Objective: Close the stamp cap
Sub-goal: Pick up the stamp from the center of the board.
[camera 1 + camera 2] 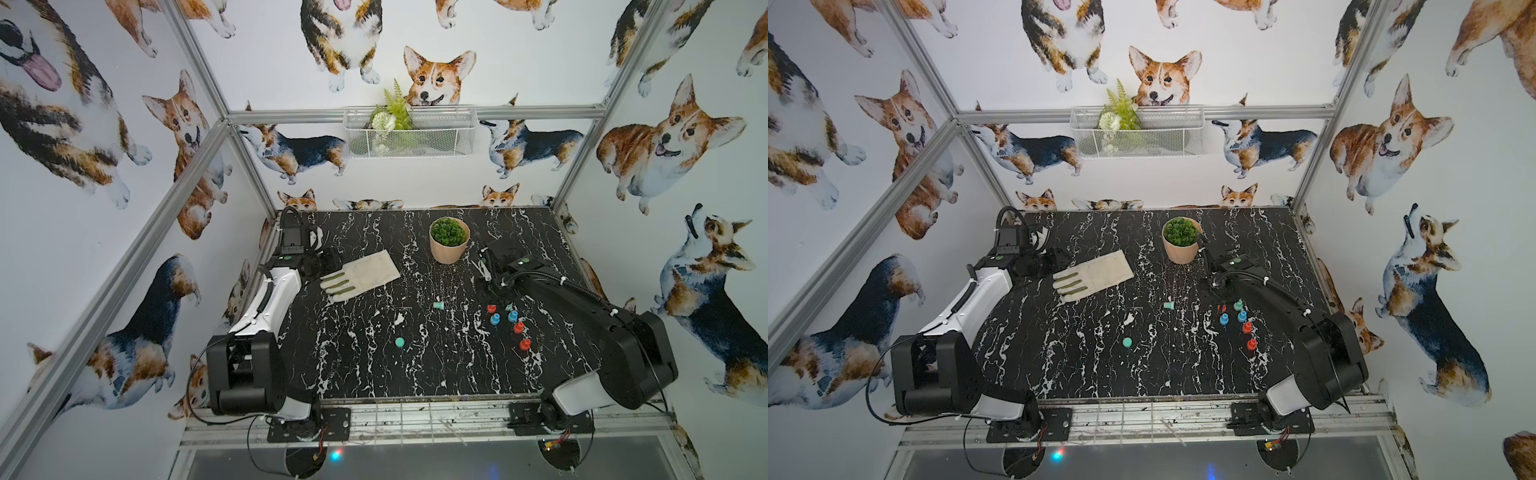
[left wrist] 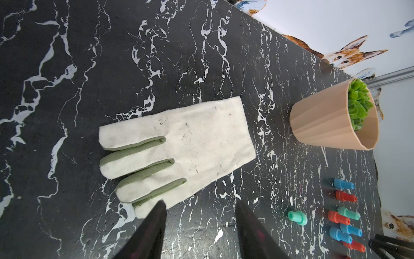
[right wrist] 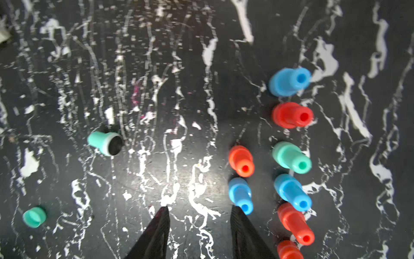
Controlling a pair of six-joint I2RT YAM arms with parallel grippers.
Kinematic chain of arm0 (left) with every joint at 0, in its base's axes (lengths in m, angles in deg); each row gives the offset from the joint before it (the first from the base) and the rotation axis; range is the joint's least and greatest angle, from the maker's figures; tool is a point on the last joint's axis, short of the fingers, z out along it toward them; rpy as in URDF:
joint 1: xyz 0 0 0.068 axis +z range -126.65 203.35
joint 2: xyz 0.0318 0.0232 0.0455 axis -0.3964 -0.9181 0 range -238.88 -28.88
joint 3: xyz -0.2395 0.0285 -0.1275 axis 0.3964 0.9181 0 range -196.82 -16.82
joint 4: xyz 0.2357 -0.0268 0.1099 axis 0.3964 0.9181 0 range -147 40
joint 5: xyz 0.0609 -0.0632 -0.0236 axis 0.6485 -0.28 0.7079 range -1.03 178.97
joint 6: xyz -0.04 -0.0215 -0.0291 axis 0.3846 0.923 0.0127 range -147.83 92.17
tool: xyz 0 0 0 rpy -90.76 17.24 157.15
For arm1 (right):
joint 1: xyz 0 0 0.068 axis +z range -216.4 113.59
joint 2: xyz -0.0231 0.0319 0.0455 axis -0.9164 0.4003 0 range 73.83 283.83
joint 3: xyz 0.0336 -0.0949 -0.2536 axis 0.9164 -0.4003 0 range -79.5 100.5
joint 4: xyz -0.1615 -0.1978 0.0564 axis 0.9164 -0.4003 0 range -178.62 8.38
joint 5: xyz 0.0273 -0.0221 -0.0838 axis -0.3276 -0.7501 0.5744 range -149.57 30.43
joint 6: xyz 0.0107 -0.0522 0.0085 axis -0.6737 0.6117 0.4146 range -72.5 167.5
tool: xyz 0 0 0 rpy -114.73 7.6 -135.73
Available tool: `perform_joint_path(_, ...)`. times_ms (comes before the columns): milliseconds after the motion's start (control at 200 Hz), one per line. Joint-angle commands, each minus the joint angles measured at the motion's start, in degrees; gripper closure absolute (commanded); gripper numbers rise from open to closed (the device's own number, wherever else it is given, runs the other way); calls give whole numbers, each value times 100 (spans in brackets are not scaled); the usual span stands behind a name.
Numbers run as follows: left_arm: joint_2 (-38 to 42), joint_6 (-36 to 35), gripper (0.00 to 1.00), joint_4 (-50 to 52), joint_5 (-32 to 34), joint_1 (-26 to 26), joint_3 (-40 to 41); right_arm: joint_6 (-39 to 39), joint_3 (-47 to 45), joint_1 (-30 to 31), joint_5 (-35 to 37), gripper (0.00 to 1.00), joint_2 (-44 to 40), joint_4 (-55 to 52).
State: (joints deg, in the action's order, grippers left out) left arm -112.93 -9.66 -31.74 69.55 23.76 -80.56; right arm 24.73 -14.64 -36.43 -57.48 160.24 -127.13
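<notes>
An uncapped teal stamp [image 1: 439,306] lies on its side on the black marble table [image 1: 374,374], its dark face showing in the right wrist view [image 3: 105,143]. Its teal cap [image 1: 400,342] rests apart from it, nearer the front edge; the right wrist view also shows this cap [image 3: 34,217]. My right gripper [image 3: 200,209] hangs open and empty above the table, one fingertip beside a blue stamp [image 3: 240,195]. My left gripper [image 2: 201,203] is open and empty at the fingertips of a white glove [image 2: 179,143], far from the stamp.
Several capped red, blue and teal stamps [image 1: 512,316] stand in rows under the right arm. A potted succulent [image 1: 449,240] sits at the back. The glove [image 1: 361,274] lies at the back left, in front of the left arm.
</notes>
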Motion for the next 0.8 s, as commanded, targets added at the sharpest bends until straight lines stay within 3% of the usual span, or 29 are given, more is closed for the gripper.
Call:
perform_joint_path(0,12,-15,47,-89,-35,11,-30,770,338,160,-440,52,338,-77)
perform_joint_path(185,45,-20,47,-73,-18,19,-24,1904,1109,406,-909,53,1102,-307)
perform_joint_path(355,49,-41,47,-56,0,12,-29,2569,2039,605,-872,53,2037,-884)
perform_joint_path(796,64,-43,47,-46,35,12,-24,2856,3404,1195,-134,53,3632,-1646)
